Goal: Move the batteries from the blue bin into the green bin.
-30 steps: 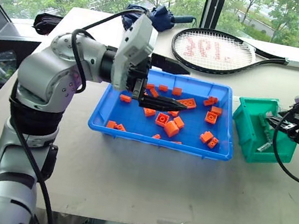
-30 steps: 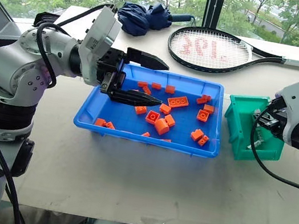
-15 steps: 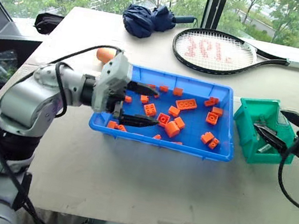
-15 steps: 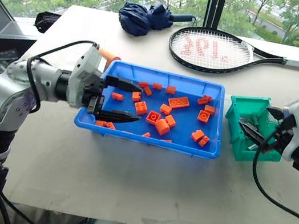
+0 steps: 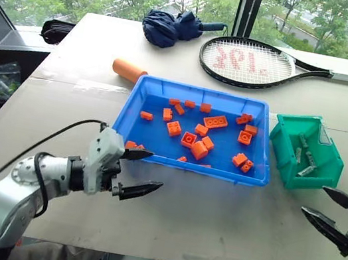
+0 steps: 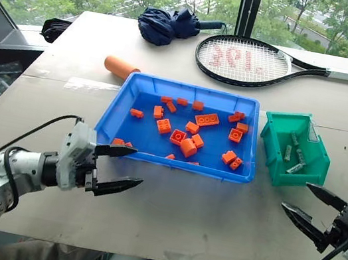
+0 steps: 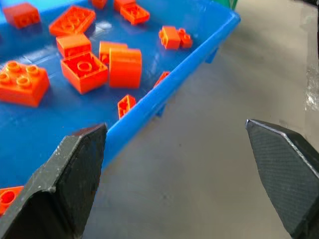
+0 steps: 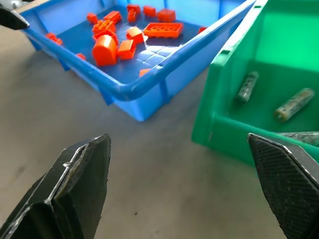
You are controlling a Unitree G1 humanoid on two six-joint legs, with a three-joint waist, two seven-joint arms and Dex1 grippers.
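The blue bin [image 5: 207, 170] sits mid-table and holds several orange bricks [image 5: 199, 149]. To its right stands the green bin [image 5: 310, 179] with four batteries [image 5: 297, 154] lying inside; three of those batteries [image 8: 245, 87] also show in the right wrist view. My left gripper [image 5: 157, 169] is open and empty, low over the table just in front of the blue bin's near left corner. On the other side, my right gripper [image 5: 313, 199] hovers open and empty near the table's front edge, in front of the green bin.
A tennis racket [image 5: 250, 61] and a folded dark blue umbrella [image 5: 172, 25] lie at the back of the table. An orange cylinder [image 5: 129, 70] rests behind the blue bin's far left corner. Bare tabletop stretches along the front.
Both arms have drawn back and down toward the table's near edge. The left gripper left the blue bin. The right gripper opened at the green bin, then pulled away from it.
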